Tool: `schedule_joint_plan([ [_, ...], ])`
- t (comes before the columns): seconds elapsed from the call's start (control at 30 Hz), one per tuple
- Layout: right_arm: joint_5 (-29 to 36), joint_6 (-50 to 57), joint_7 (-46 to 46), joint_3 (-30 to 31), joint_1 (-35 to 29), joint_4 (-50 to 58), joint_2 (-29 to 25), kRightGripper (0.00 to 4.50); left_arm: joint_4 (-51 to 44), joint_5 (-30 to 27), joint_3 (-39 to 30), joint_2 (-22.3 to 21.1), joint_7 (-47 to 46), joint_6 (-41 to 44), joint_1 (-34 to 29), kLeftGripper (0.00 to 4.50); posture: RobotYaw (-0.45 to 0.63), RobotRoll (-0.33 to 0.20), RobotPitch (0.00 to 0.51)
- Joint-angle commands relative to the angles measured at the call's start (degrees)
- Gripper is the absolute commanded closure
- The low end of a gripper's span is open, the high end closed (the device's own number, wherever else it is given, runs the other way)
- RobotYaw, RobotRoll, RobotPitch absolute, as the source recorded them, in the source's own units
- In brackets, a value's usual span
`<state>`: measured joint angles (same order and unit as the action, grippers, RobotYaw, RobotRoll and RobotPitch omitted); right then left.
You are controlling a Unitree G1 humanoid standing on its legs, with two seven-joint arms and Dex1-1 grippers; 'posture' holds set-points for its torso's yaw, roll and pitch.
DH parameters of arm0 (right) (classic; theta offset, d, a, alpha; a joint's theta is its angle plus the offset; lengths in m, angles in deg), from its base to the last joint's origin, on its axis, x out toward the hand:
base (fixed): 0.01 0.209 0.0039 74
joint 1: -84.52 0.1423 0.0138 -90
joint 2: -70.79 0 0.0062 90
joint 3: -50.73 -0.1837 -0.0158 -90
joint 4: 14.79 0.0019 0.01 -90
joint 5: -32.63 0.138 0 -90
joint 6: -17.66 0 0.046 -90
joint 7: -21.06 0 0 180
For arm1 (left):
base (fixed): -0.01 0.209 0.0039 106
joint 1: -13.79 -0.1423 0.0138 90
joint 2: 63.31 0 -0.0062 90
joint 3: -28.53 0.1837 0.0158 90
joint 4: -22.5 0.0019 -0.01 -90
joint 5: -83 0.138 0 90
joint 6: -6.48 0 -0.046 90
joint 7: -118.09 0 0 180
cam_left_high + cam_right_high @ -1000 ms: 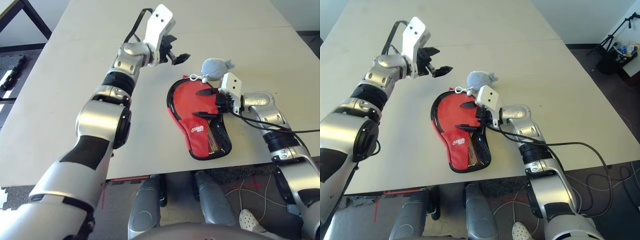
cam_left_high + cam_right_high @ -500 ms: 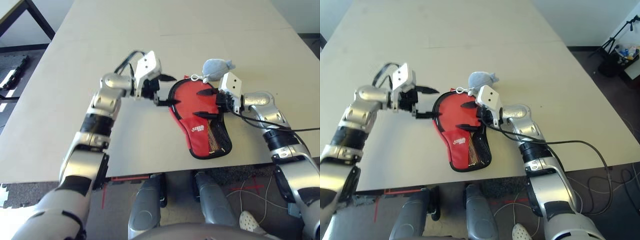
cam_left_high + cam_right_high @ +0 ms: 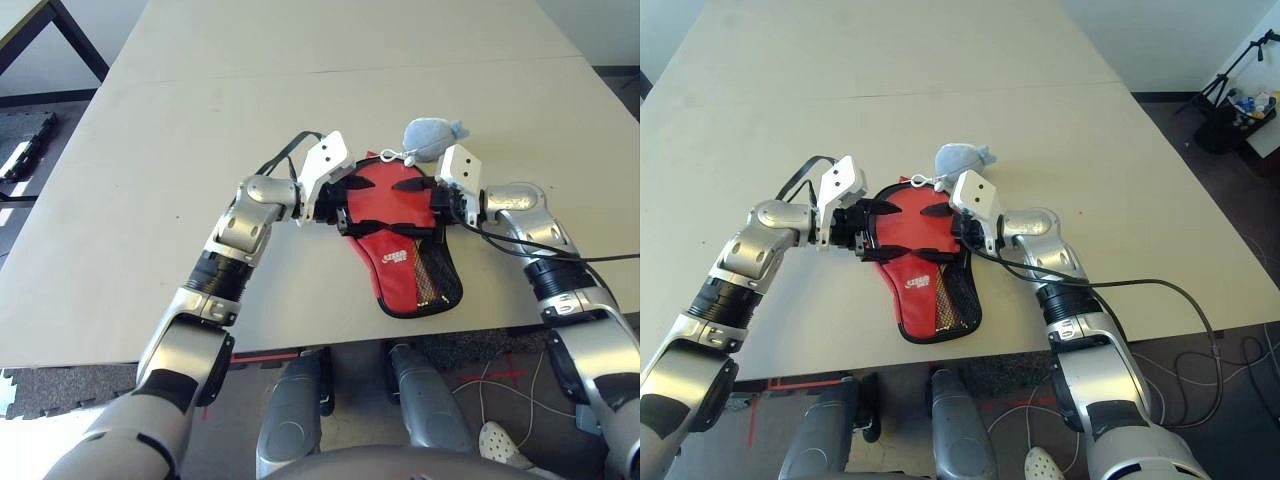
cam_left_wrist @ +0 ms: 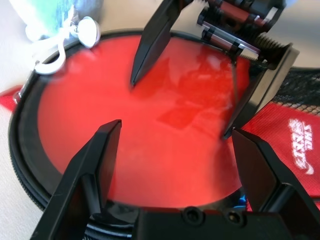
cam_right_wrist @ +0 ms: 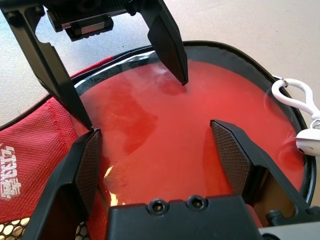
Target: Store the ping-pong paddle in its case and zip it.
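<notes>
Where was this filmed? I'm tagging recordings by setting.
Probably a lab or workshop room: a big plain table, loose cables across the grey floor, and a tripod with gear in the corner.

The case (image 3: 405,255) lies flat near the table's front edge, red fabric with black zipper edging, its round end pointing away from the robot and its narrow end toward it. It has a clear plastic window over the head, and the ping-pong paddle (image 4: 165,125) sits inside, its glossy round red face showing, ringed by the black rim. Over the handle end, the red flap carries a small white logo beside a mesh pocket.
</notes>
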<state>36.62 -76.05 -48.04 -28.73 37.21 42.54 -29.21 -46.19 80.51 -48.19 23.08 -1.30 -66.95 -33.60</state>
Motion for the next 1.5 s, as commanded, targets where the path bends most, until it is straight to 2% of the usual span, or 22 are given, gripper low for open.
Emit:
schedule_joint_plan([
  [0.03,-1.9,1.4,-0.6,2.1,-2.0,-0.9,-0.9,0.00,2.1,1.3,2.2,-0.4,0.0,0.2,-1.1,0.04,-0.10,0.000,0.215],
  [0.2,0.2,3.4,-1.3,0.0,0.3,2.0,-2.1,0.00,1.9,1.3,2.9,-0.2,0.1,0.2,-2.1,0.04,-0.11,0.000,0.214],
  [0.43,2.9,5.4,-0.5,-3.9,8.5,0.6,-3.3,0.00,1.1,1.1,3.1,-0.3,0.1,0.8,-2.6,0.04,-0.10,0.000,0.211],
  [0.6,1.7,2.0,2.8,-5.8,16.9,-7.6,-3.7,0.00,-0.5,1.1,3.6,-0.3,0.1,1.6,-3.9,0.04,-0.10,0.000,0.210],
  [0.9,-4.5,-4.6,8.7,-5.2,26.2,-27.9,-5.1,0.00,-2.2,0.9,3.7,-0.6,-0.1,2.8,-4.8,0.04,-0.08,0.000,0.211],
  [1.1,-7.0,-4.5,9.2,-5.0,28.4,-35.9,-5.9,0.00,-3.4,0.7,3.8,-1.0,-0.2,3.5,-5.4,0.04,-0.07,0.000,0.212],
  [1.5,-10.1,-2.5,11.8,-5.6,28.0,-40.4,-5.6,0.00,-4.9,0.4,4.0,-1.5,-0.2,4.2,-5.9,0.04,-0.06,0.000,0.220],
])
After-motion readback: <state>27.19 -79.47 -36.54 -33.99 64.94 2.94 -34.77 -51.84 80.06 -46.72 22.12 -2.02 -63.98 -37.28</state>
